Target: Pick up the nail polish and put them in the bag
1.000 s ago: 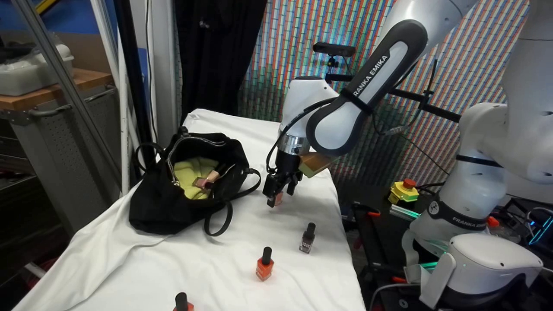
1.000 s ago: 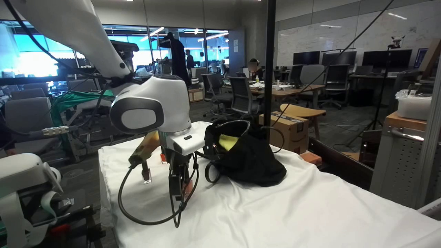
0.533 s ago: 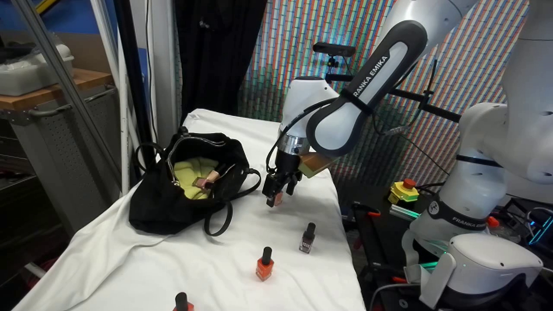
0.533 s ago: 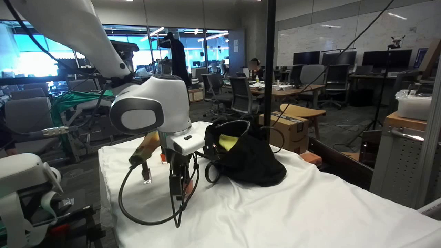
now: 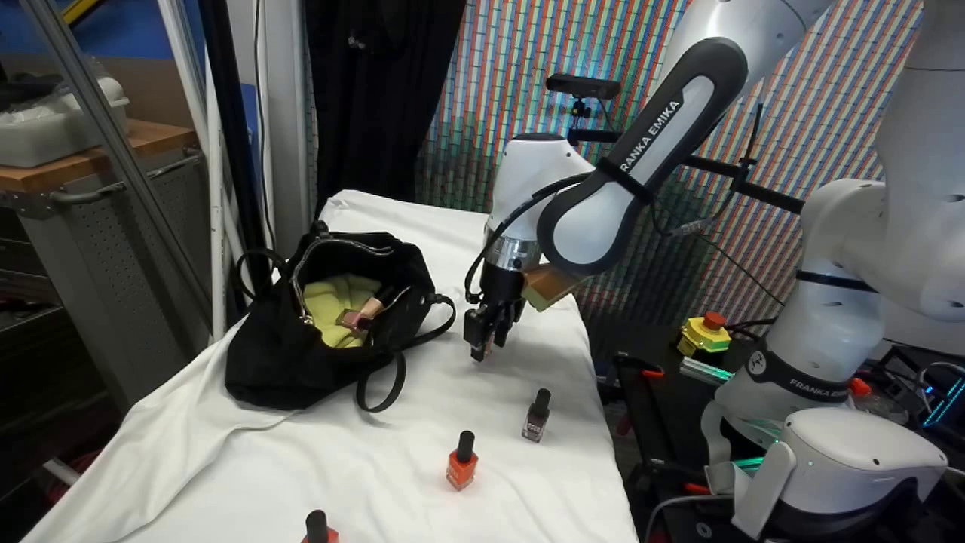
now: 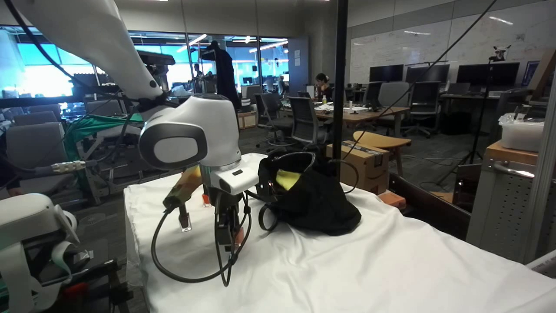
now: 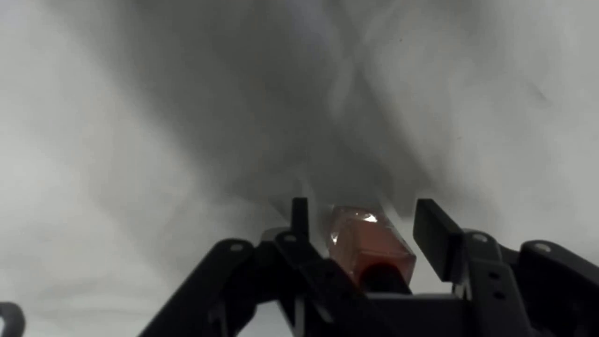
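A nail polish bottle [image 7: 374, 238] with a coral-red body and black cap stands on the white cloth between my gripper's fingers. My gripper [image 7: 362, 227] is lowered around it, its jaws partly drawn in but with a gap on either side in the wrist view. In an exterior view the fingers cover most of that bottle. Closer to that camera stand a dark nail polish [image 5: 536, 422], an orange one [image 5: 461, 467] and another orange-red one [image 5: 320, 534], cut by the frame edge. The black bag [image 5: 279, 369] lies unzipped beside my gripper, with small bottles [image 5: 352, 320] on its yellow-green inside.
A bag strap loop [image 5: 384, 385] sticks out over the cloth towards my gripper. The cloth-covered table [image 5: 573, 483] ends on the robot's side, where a yellow emergency stop [image 5: 705, 335] stands. A cardboard box [image 6: 367, 167] is behind the bag, and a black pole [image 6: 341, 87] rises there.
My gripper's fingers have moved inward towards the coral-red bottle from a wider stance. The arm has barely shifted. Bag and the other bottles stay where they were.
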Motion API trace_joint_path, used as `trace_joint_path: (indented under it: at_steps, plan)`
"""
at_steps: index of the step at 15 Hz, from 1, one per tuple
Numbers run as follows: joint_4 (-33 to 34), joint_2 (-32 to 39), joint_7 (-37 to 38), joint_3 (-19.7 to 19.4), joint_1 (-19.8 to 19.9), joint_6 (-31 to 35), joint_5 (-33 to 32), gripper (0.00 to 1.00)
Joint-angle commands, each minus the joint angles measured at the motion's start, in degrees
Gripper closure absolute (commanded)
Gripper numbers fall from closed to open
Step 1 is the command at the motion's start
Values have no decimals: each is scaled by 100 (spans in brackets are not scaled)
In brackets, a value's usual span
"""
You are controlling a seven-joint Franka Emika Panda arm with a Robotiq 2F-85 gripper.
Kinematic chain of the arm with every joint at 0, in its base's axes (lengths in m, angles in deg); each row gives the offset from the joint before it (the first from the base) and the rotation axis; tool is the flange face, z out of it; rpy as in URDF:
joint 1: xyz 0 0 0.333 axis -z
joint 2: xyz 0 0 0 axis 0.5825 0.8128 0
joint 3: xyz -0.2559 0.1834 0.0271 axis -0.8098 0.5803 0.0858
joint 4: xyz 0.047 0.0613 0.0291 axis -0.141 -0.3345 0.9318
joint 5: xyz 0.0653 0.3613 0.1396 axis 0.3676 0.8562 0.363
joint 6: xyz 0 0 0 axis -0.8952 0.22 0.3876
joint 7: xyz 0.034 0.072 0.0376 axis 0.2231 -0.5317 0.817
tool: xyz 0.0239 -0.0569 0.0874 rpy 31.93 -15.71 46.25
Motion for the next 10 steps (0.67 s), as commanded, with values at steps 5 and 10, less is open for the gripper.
trace_joint_path:
  at_steps: [5, 10]
  plan:
    - [130, 312, 749, -403, -295, 127, -881, 85]
    - [226, 63, 765, -450, -435, -302, -1283, 85]
